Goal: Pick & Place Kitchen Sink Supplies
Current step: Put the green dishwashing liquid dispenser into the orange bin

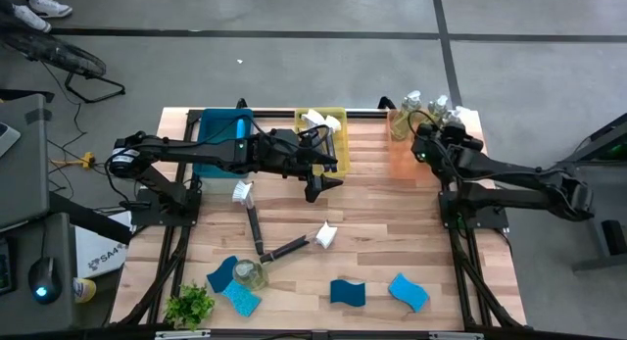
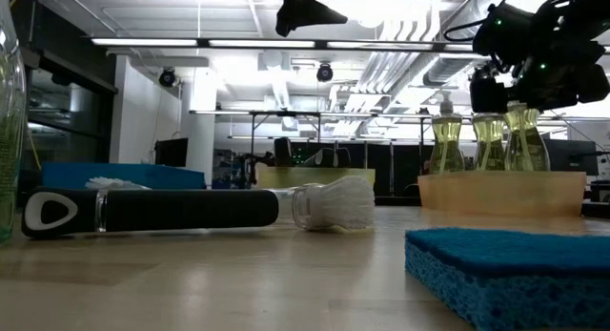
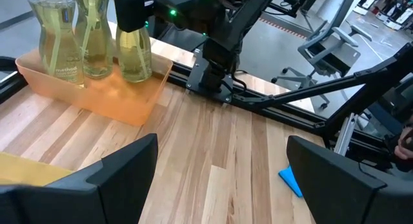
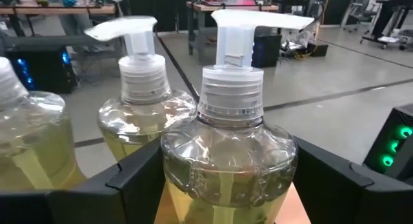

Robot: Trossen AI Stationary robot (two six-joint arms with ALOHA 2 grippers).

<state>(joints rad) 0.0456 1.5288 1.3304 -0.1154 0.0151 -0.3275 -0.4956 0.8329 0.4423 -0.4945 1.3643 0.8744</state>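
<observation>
Straddling a soap bottle (image 4: 229,153), the right end effector (image 1: 423,144) sits at the orange tray (image 1: 404,154) on the far right of the desk (image 1: 392,232); its fingers (image 4: 129,179) stand on either side of the bottle's body, but whether they press it I cannot tell. Two more bottles (image 3: 64,37) stand in the same tray. Left end effector (image 1: 321,183) hangs above mid-desk, fingers (image 3: 116,179) spread wide, nothing between them. Behind it a yellow bin (image 1: 321,124) holds two brushes, and a blue bin (image 1: 223,134) sits just beside that. Two brushes (image 1: 249,218) lie on the desk near centre, handles meeting in a V. A fourth bottle (image 1: 249,273) rests near the front left, touching two sponges (image 1: 223,274). Two other sponges (image 1: 347,292) lie at the front right, apart from each other. Plant (image 1: 189,306) at the front left corner.
</observation>
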